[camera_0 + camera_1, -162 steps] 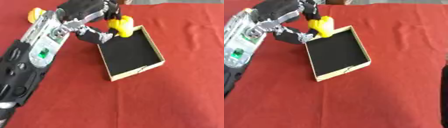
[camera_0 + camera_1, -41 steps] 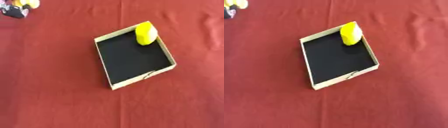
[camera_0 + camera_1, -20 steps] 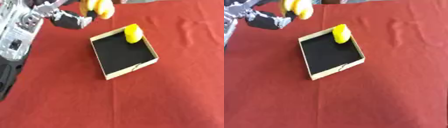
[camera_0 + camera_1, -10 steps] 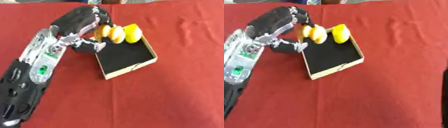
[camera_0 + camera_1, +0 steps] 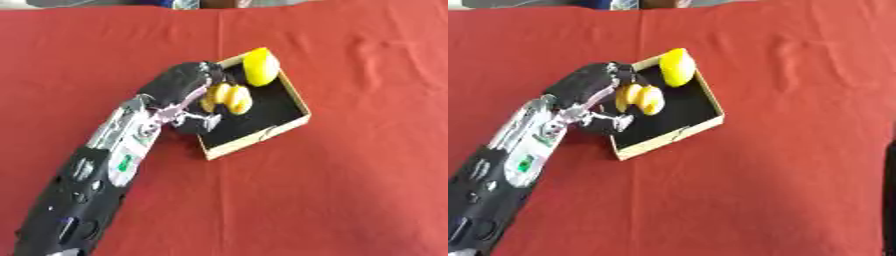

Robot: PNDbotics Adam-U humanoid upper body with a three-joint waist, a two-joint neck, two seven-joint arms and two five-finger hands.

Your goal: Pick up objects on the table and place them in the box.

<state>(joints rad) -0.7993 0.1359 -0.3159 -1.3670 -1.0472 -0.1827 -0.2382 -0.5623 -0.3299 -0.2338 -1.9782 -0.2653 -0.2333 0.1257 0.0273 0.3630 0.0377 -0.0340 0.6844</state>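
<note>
The robot's black and silver left arm (image 5: 105, 175) reaches in from the lower left corner and stretches diagonally up and to the right. At its end the black left hand (image 5: 188, 90) is bent at the wrist, its fingers (image 5: 214, 82) curled over, the thumb below. The right hand shows in neither view.

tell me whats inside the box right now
A yellow object leans in the far corner of the box. The left hand holds a second yellow object over the black floor. The floor under that hand is hidden.
</note>
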